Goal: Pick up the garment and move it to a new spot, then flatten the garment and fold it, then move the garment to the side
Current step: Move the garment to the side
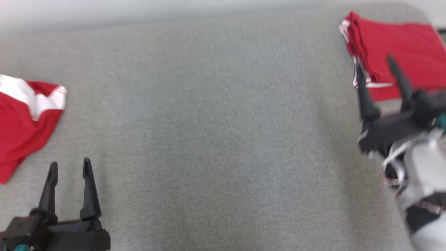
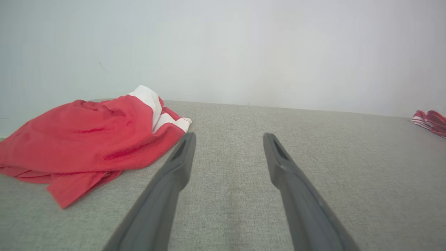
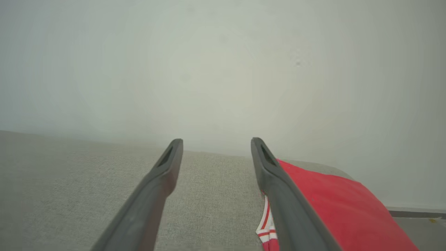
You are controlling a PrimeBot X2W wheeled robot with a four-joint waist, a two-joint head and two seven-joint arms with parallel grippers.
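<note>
A folded red garment [image 1: 397, 52] with white trim lies flat at the table's far right corner; the right wrist view has it [image 3: 334, 205] just right of the fingers. My right gripper [image 1: 374, 66] hovers open beside its near edge, nothing between its fingers [image 3: 167, 167]. A second red and white garment [image 1: 24, 115] lies crumpled at the left edge, seen bunched up [image 2: 90, 139] in the left wrist view. My left gripper [image 1: 69, 167] hangs open at the lower left, to the right of that heap, holding nothing.
The grey fabric table top [image 1: 209, 132] spreads wide between the two garments. A pale wall [image 2: 244, 48] rises right behind the table's far edge. The table's right edge [image 1: 428, 17] runs just past the folded garment.
</note>
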